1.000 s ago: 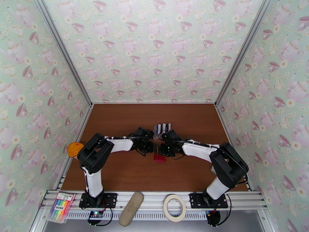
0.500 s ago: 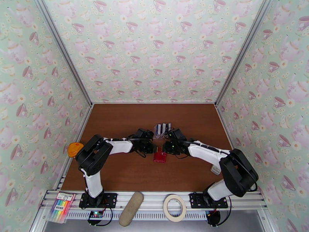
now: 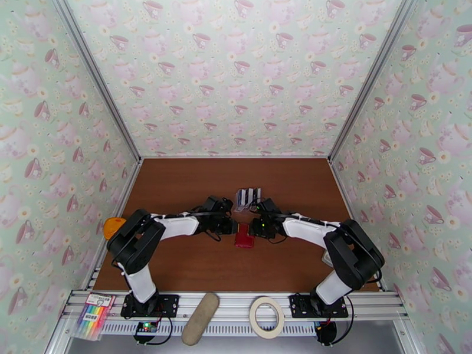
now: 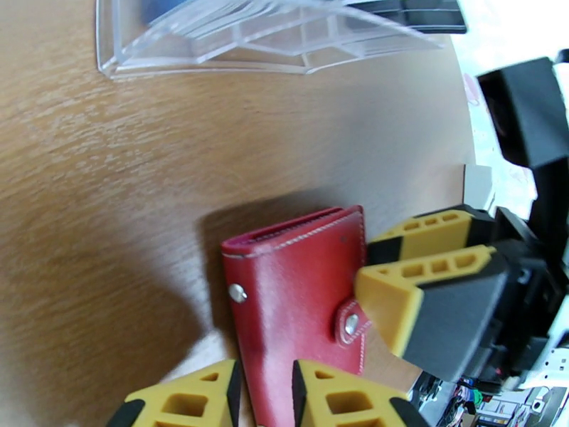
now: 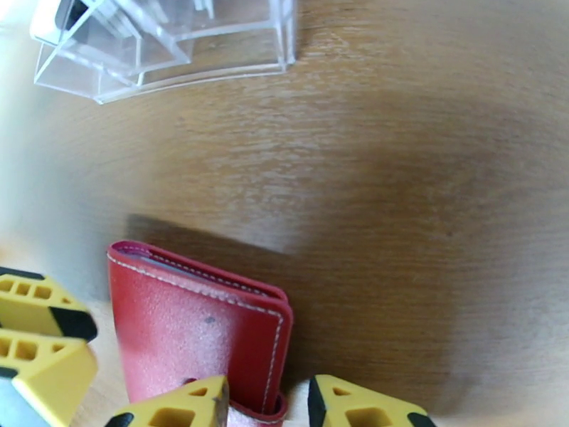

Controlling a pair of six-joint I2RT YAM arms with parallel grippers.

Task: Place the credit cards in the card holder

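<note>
The red card holder [image 3: 243,238] lies closed on the brown table between both grippers. In the left wrist view my left gripper [image 4: 264,384] is slightly open astride the near edge of the card holder [image 4: 295,293]. My right gripper [image 5: 267,397] straddles the snap-tab edge of the card holder [image 5: 199,336], jaws slightly open, one finger a little clear of the leather. Its yellow fingers [image 4: 427,279] sit by the tab in the left wrist view. The credit cards [image 3: 248,196] stand in a clear acrylic rack [image 4: 235,37] just behind; a blue card [image 4: 167,5] shows there.
An orange object [image 3: 113,226] lies at the table's left edge and a small white item [image 3: 328,258] by the right arm. On the front rail lie a marker pack [image 3: 93,314], a beige pad [image 3: 200,317] and a tape roll [image 3: 265,317]. Patterned walls close three sides.
The right gripper's jaws have widened a little at the card holder's tab edge. Both arms' elbows have shifted slightly. The card holder has stayed in place.
</note>
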